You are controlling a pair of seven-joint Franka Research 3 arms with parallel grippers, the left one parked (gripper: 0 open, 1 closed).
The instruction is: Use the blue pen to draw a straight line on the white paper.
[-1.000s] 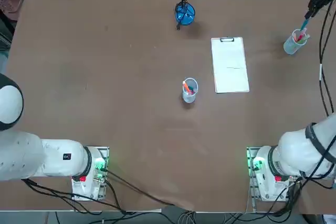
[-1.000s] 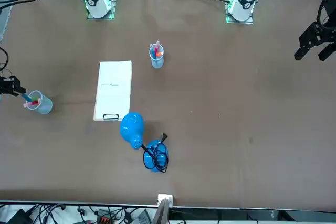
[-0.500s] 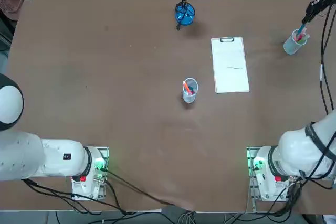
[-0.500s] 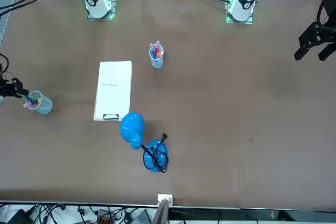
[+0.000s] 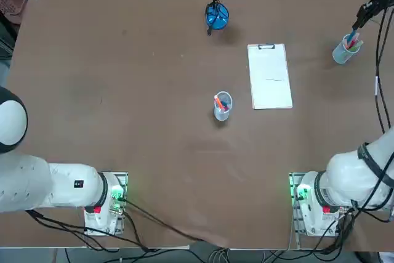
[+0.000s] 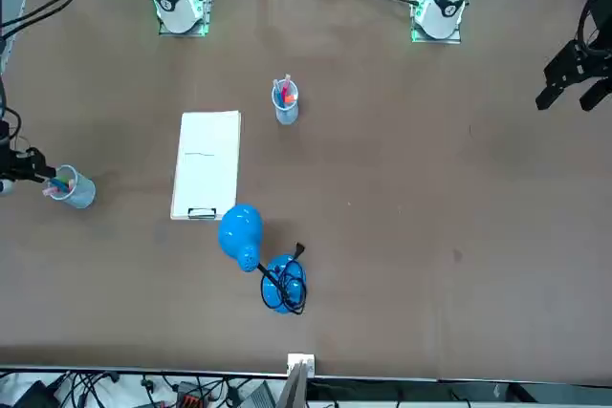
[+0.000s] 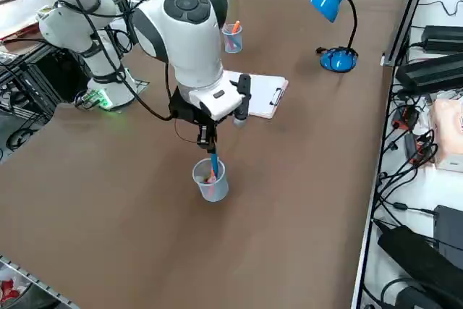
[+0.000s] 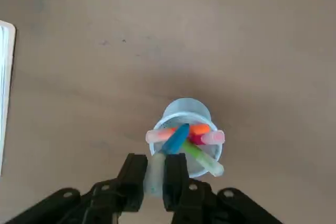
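Evidently, the right pincer [image 8: 155, 170] was clamped on the blue pen [image 8: 176, 139].
Its tip slanted into the cup [image 8: 185, 106]; the paper [image 5: 269, 81] lay leftward, nearer the robot.

Even, fairly bright light; soft shadows; blurry tool-side view.

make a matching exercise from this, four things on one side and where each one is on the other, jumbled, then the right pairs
1. right gripper
2. blue pen
3. white paper
4. blue lamp

A. on a clipboard
B. between the gripper's fingers
C. above a pen cup
D. standing on the table

Pairs: 1-C, 2-B, 3-A, 4-D
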